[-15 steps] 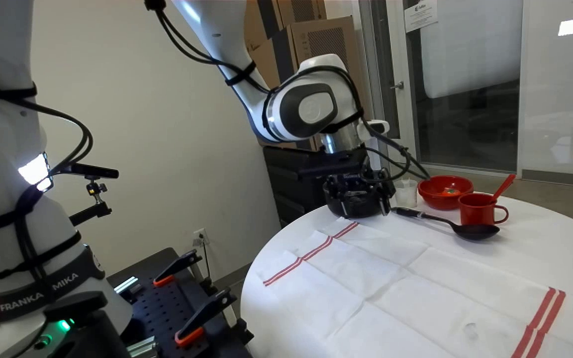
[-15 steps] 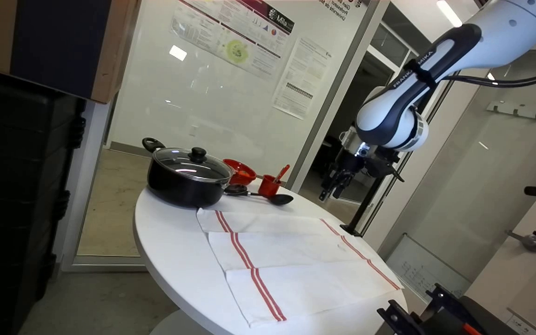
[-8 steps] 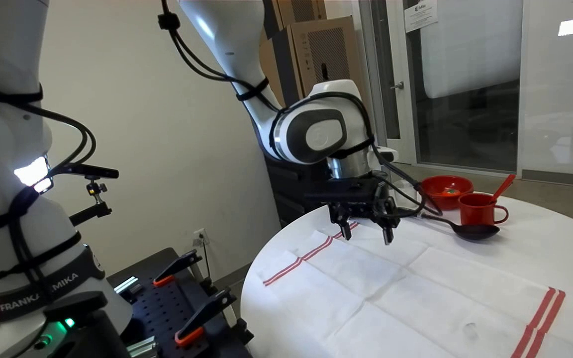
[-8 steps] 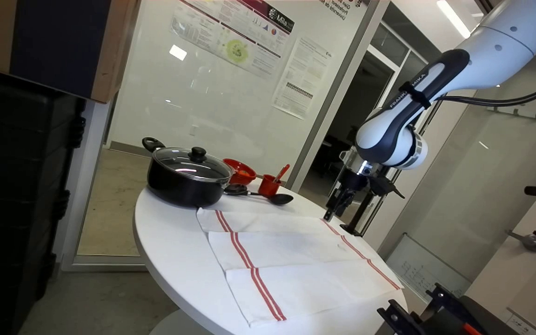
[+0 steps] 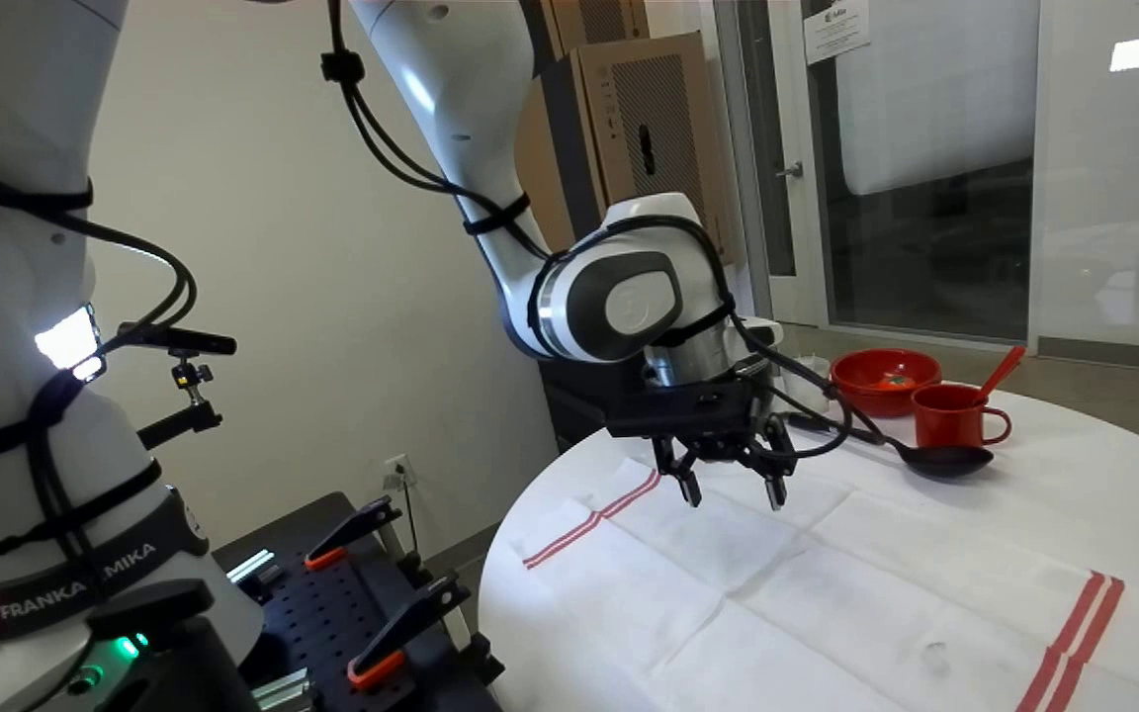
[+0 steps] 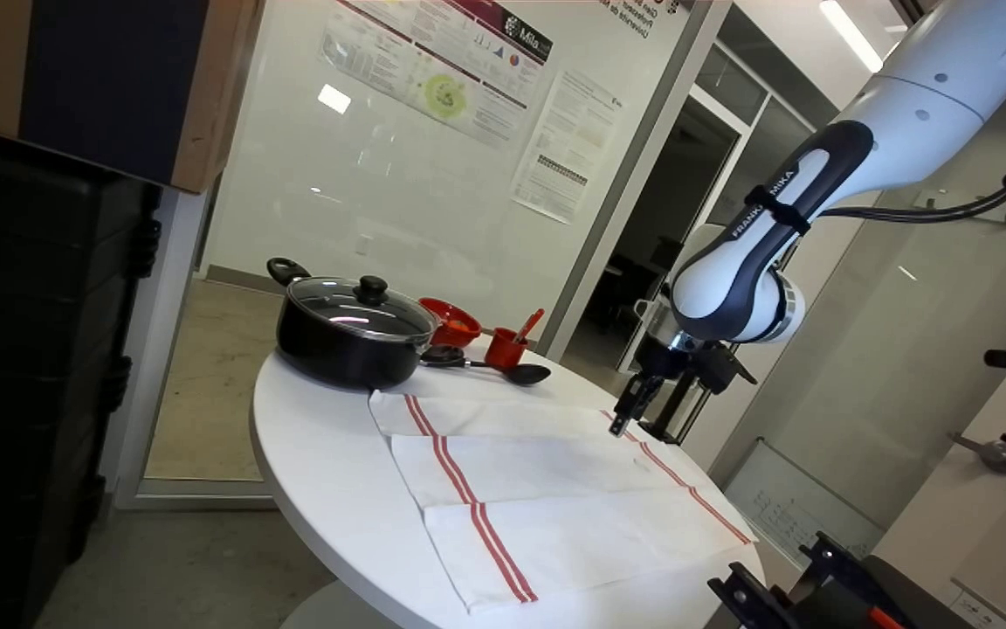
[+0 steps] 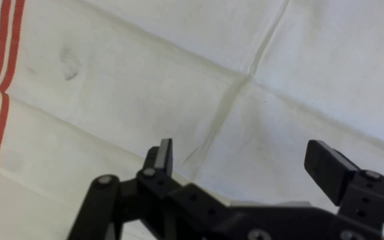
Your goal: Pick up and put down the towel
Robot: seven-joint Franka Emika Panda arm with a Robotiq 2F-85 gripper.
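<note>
Lab: Mila poster (image 6: 442,74), printed sheet (image 6: 566,144), Franka robot arm (image 6: 826,175).

In an exterior view, the black two-fingered gripper (image 5: 735,493) is hiding a far stretch of the red-striped white cloth towel (image 5: 777,564), whose near part is running off the bottom edge. In an exterior view, the round black clear-lidded pot (image 6: 337,354) is masking part of the glossy red bowl (image 6: 461,337), and the pale paper poster (image 6: 442,70) is carrying print too small to read.
</note>
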